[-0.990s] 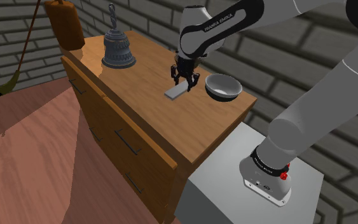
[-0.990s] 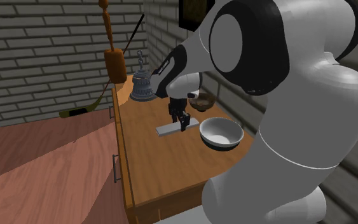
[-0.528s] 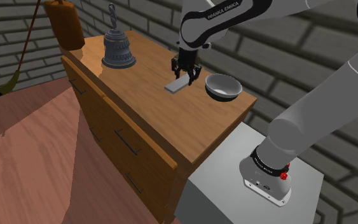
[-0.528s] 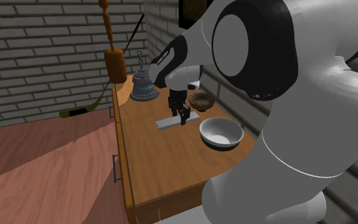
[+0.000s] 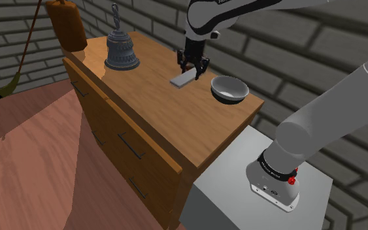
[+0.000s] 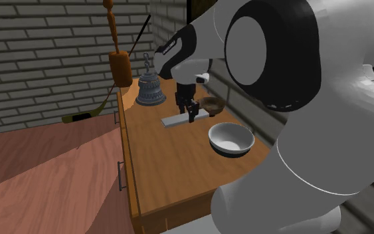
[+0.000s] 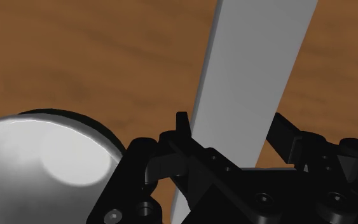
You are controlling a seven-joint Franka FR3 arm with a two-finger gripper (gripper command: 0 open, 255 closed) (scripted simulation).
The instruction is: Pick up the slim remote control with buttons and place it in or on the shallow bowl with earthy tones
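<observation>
Second exterior view: grey remote (image 6: 175, 121) in gripper (image 6: 190, 117), near brown bowl (image 6: 212, 104)

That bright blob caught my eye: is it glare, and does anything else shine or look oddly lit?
Wrist view: yes, a soft white glare patch inside the grey bowl; the remote in the hand is flat, even grey. Second exterior view: the same bowl's inside gleams pale.
</observation>
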